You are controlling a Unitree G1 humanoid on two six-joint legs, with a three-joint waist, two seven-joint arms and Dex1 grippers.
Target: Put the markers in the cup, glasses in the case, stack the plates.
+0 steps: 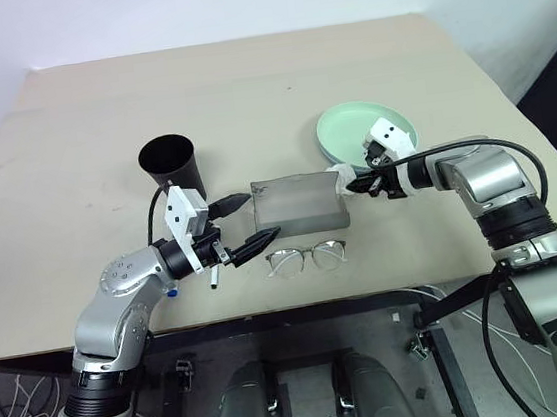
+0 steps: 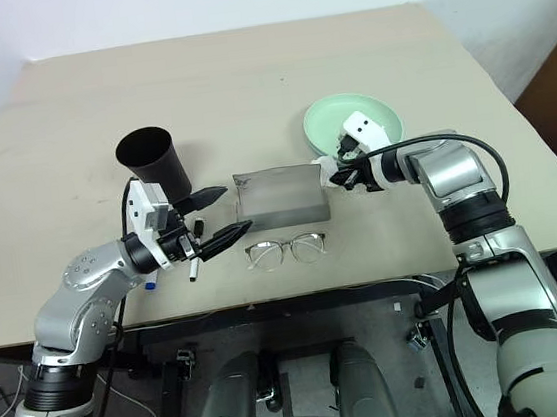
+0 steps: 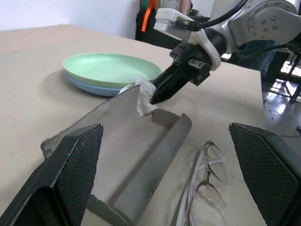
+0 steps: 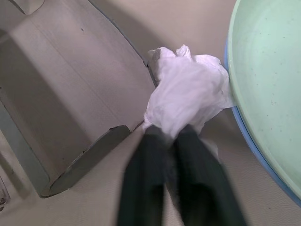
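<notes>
A: The right gripper (image 1: pixel 354 184) has its two black fingers pressed together on a crumpled white cloth (image 4: pixel 186 96), pinching it right at the end of the grey glasses case (image 1: pixel 298 206).

B: Is the case open?

A: Yes. Its opaque grey lid (image 3: pixel 101 125) is tipped up, and the cloth hangs over the lid's corner, just ahead of that gripper's tips. Just beside the gripper on its outer side sit the plates, already stacked: the mint green plate (image 1: pixel 365 130) on top, with the light blue plate (image 3: pixel 87 84) showing as a rim beneath it.

B: And the other arm?

A: The left gripper (image 1: pixel 245 224) stands wide open, holding nothing, fingers pointing at the near end of the case without touching it. The glasses (image 1: pixel 307 257) lie flat on the table (image 1: pixel 244 82) just off its lower fingertip, in front of the case, not inside it.

B: The markers?

A: One white marker (image 1: pixel 216 272) lies on the table right under the left gripper's wrist, partly hidden by it; I cannot tell its cap colour. A bit of blue (image 1: pixel 170 292) peeks from under the forearm, too small to name. The black cup (image 1: pixel 170 163) stands upright just behind that gripper, close to its mount; I cannot see into it.
</notes>
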